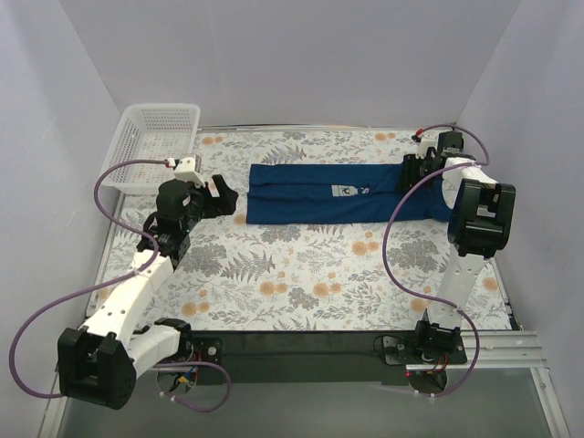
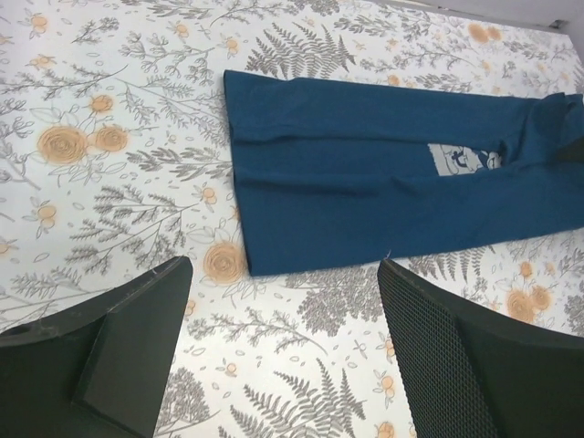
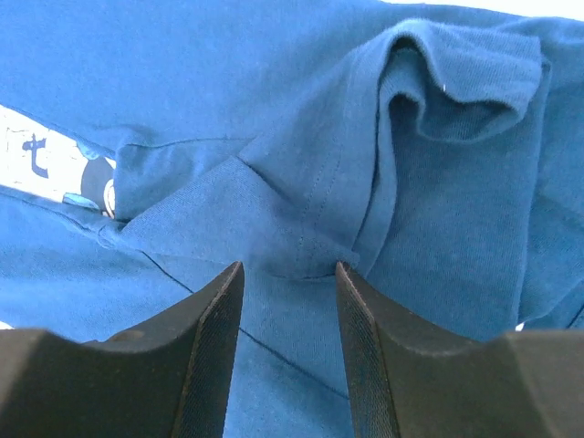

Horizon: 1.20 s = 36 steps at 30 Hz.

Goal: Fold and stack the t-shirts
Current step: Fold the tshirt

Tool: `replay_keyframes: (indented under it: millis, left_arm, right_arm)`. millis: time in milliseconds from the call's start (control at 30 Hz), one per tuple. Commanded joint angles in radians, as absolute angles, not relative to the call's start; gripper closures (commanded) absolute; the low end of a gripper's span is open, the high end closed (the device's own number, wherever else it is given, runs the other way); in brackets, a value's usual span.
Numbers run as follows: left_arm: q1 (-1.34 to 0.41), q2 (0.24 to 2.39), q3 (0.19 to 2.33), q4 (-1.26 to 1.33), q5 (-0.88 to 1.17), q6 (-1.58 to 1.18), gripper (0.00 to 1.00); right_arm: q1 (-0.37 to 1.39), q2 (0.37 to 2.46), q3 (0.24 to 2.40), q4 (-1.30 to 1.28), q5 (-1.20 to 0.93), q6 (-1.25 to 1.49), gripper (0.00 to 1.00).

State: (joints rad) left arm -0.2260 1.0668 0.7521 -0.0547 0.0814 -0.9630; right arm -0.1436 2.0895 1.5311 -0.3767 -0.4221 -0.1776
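Item: navy blue short-sleeved cotton t-shirt [image 1: 319, 192] with a pale mouse print, folded into a long strip across the far middle of the floral-print table [image 1: 301, 274].
Left gripper [image 1: 226, 193]: jaws wide apart, just off the shirt's left end.
Right gripper [image 3: 289, 267]: jaws parted above the rumpled sleeve at the right end.

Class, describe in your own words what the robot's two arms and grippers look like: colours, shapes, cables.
Both arms, left arm and right arm, have white boxy links joined by chunky black joint housings. A thin purple cable loops along each. The left gripper and right gripper are black, with wedge-shaped fingers carrying fine-textured pads.
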Motion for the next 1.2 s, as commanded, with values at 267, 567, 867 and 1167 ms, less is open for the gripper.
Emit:
replay_keyframes:
  millis: [267, 567, 867, 1167]
  left_arm:
    - [-0.225, 0.92, 0.68, -0.1, 0.014, -0.904, 0.23]
    - [-0.225, 0.919, 0.681, -0.1, 0.015, -0.902, 0.23]
    - [-0.225, 0.917, 0.68, -0.1, 0.018, -0.903, 0.23]
    - [-0.225, 0.928, 0.68, -0.1, 0.02, -0.902, 0.23]
  right_arm:
    - [-0.146, 2.105, 1.592, -0.4, -0.396, -0.132, 0.61]
    - [-0.155, 2.029, 1.562, -0.399, -0.325, -0.155, 0.6]
    - [-0.155, 2.077, 1.577, -0.4, -0.317, -0.137, 0.58]
    - [-0.156, 2.105, 1.615, -0.406, -0.383, -0.112, 0.66]
